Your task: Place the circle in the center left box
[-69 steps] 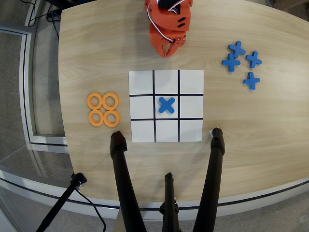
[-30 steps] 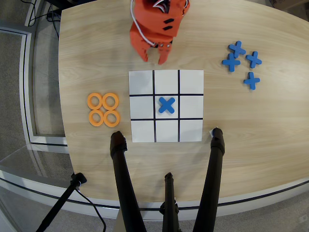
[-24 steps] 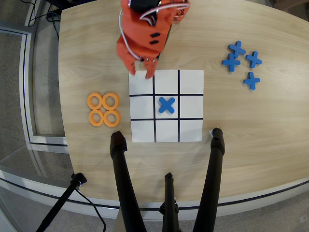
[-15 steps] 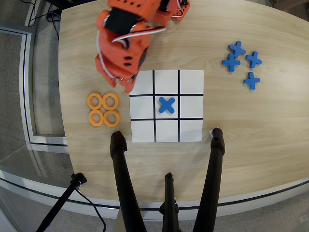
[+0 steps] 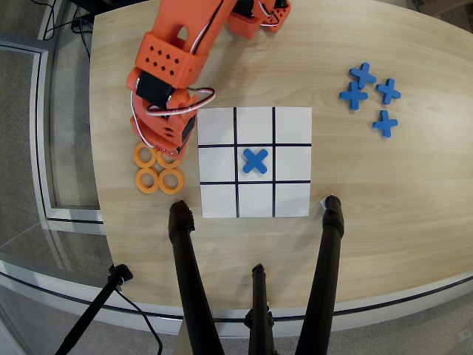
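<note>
Several orange circles lie in a cluster on the wood, left of the paper grid [image 5: 219, 200] in the overhead view; the lower two [image 5: 163, 180] and the upper-left one [image 5: 136, 156] show fully. My orange gripper [image 5: 167, 150] hangs over the upper-right circle and hides most of it. Its jaws are covered by the gripper body, so their state does not show. The center left box [image 5: 293, 163], the middle-row end cell at picture-right, is bare white. A blue cross [image 5: 255, 160] lies in the middle cell.
Several blue crosses [image 5: 354, 95] lie at the table's upper right. Black stand legs [image 5: 188, 274] [image 5: 325, 259] reach in from the bottom edge to the grid's lower corners. The table edge curves close on the left.
The arm has swung from the top centre of the table down and to the left, across the grid's upper-left corner, and now hangs over the circles. Nothing else moved.
</note>
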{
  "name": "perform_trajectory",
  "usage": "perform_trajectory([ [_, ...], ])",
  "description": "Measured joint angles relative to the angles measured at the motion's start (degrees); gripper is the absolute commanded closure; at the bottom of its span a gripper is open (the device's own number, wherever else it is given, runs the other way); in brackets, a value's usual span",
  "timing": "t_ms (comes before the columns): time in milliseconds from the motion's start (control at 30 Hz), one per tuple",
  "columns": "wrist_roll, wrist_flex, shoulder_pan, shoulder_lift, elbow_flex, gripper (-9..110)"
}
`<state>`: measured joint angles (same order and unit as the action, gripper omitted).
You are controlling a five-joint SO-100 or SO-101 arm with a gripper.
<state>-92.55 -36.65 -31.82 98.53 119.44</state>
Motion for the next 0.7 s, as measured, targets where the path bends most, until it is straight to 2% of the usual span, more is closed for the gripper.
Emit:
perform_trajectory([
  [700,2.90,5.27,2.29,-12.57,-5.45,90],
])
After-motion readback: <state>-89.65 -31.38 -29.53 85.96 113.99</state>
